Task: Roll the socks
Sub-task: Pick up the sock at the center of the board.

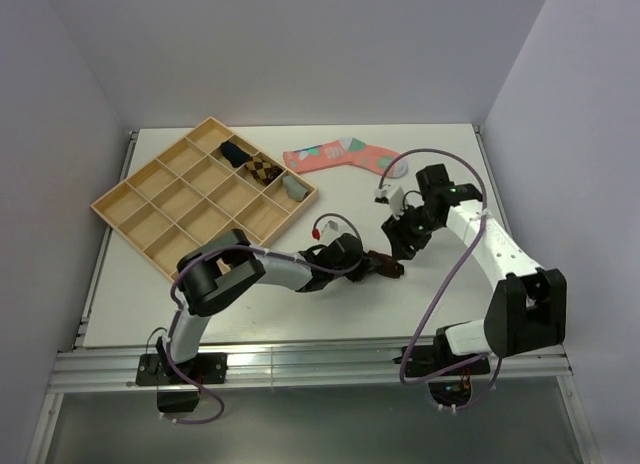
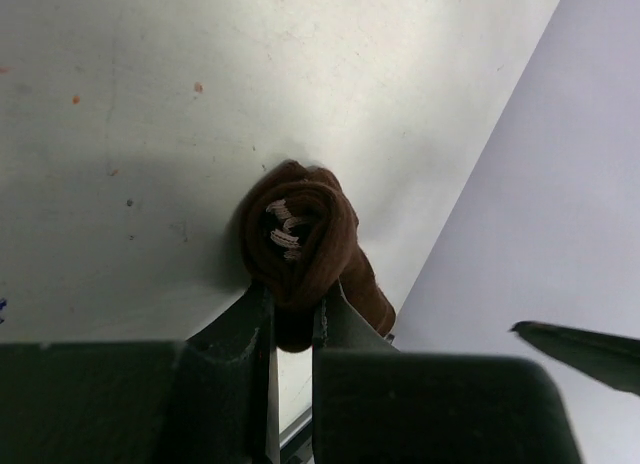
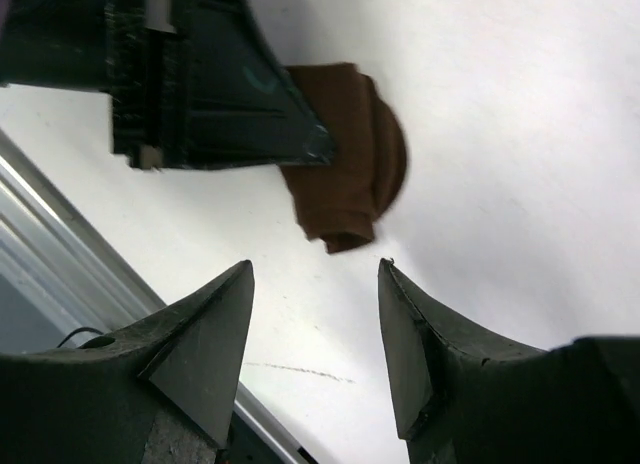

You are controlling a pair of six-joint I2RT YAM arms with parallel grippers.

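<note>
The left gripper (image 2: 290, 306) is pinched shut on the brown sock (image 2: 300, 229), which is wound into a small fat roll and rests on the white table (image 2: 120, 134) near the front, between the two arms. The right gripper (image 3: 315, 279) hangs just beside the roll with its fingers spread wide and nothing in them. To do this bit well, I think the left one should squeeze firmly and lift slowly, so the soft roll does not pop open on the way to the wooden tray (image 1: 185, 199)
</note>
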